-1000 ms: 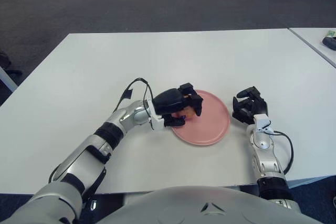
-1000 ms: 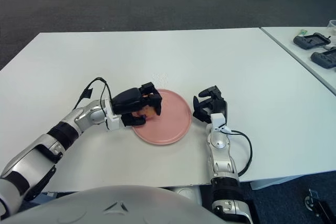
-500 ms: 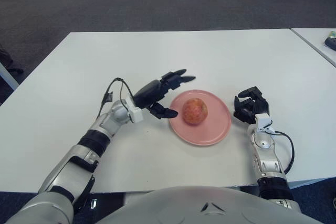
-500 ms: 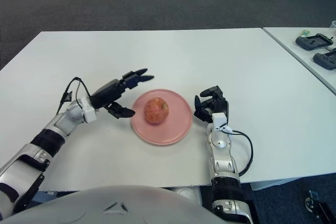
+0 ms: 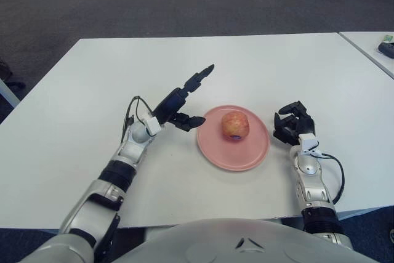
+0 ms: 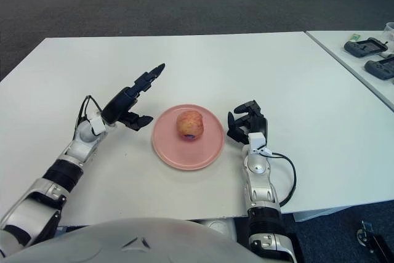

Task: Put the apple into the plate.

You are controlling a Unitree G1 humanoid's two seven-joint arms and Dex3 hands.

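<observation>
One apple [image 5: 236,124] sits on the one pink plate [image 5: 215,149], centre frame, on the white table [image 5: 258,66]. Left hand [image 5: 180,101], left of plate, fingers spread, holding nothing. Right hand [image 5: 291,124], right of plate, fingers curled, empty.

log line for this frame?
apple: on plate | left hand: open, left of plate | right hand: shut, right of plate

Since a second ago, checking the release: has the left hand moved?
Yes. The left hand has drawn back leftward off the plate, fingers spread, leaving the apple on it.
</observation>
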